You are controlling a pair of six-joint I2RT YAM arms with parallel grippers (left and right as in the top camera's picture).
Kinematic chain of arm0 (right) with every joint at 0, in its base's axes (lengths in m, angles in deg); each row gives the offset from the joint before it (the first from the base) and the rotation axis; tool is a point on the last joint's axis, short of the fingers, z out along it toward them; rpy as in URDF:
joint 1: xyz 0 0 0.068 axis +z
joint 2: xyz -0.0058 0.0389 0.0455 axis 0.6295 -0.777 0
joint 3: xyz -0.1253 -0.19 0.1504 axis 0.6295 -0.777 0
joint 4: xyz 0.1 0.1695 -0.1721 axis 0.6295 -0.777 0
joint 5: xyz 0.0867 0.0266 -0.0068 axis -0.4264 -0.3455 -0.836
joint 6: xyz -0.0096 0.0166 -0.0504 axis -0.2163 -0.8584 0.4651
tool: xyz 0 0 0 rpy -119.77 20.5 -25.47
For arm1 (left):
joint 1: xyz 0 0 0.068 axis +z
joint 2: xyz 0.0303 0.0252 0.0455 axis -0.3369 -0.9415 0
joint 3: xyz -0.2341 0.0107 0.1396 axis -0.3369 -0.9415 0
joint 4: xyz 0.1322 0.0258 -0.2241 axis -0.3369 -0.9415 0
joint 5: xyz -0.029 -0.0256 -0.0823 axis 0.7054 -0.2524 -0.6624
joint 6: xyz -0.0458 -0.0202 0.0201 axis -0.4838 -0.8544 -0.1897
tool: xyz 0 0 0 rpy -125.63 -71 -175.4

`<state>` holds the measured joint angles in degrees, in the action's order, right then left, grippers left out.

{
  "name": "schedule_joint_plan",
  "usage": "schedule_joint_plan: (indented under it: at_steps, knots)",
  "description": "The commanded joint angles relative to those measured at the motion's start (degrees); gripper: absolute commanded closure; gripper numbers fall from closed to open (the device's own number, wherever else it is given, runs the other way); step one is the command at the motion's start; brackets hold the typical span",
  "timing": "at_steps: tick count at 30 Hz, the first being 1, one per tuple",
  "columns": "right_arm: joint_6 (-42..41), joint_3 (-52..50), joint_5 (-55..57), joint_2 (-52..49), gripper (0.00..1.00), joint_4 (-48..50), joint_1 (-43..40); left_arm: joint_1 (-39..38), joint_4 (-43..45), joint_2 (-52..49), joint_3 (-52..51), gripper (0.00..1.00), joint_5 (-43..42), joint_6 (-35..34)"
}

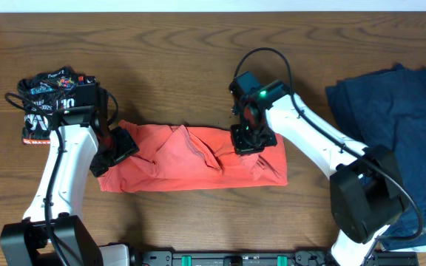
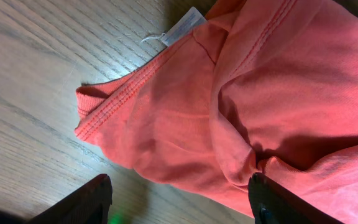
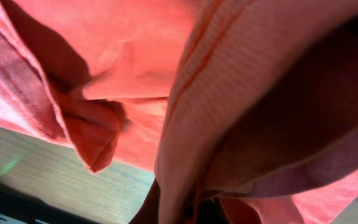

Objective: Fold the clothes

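Right gripper (image 1: 248, 137): pinched shut on coral-red T-shirt (image 1: 191, 159) fold | left gripper (image 1: 117, 151): jaws apart over its left end | shirt: bunched lengthwise, middle of table (image 1: 198, 44) | navy T-shirt (image 1: 398, 103): far right

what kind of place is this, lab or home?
Probably a robot lab bench: wood-grain table, white left arm and right arm based at its edge, a coral-red cotton T-shirt and a navy cotton T-shirt laid out.

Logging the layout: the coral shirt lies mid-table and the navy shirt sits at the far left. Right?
No. The navy shirt sits at the far right, as the overhead view shows; the coral shirt does lie mid-table.
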<state>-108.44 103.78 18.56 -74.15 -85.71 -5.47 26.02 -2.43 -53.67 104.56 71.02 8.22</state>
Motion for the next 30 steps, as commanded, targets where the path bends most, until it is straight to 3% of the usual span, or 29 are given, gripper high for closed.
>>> schedule_joint_plan:
  at_steps: [1, 6, 8, 10, 15, 22, 30]
  knots:
    - [-1.7, 0.7, -0.5, 0.0, 0.98, 0.7, 2.0, 0.2, -0.3, 0.2, 0.2, 0.28, 0.3, 0.7]
    - [0.1, 0.7, -1.8, 0.0, 0.87, 2.9, 3.7, 0.2, -0.3, 0.2, 0.2, 0.28, 0.3, 0.7]
    - [3.7, 0.7, -4.9, 0.0, 0.71, 3.5, 4.4, 0.2, -0.3, 0.2, 0.2, 0.28, 0.3, 0.7]
    - [5.1, 0.7, -6.5, 0.0, 0.64, 3.7, 4.8, 0.2, -0.3, 0.2, 0.2, 0.28, 0.3, 0.7]
    - [8.8, 0.8, -3.0, 0.3, 0.62, 4.1, 3.7, 0.2, -0.3, 0.2, 0.2, 0.27, 0.3, 0.7]
    - [-4.9, 0.8, 17.3, 2.4, 0.59, 1.6, -2.4, 0.2, 0.4, 0.0, 0.2, 0.14, 0.3, 0.8]
    - [-1.4, -0.5, 15.4, 1.6, 0.66, 5.5, -5.8, 0.2, 0.8, -0.2, 0.2, 0.14, 0.3, 0.7]
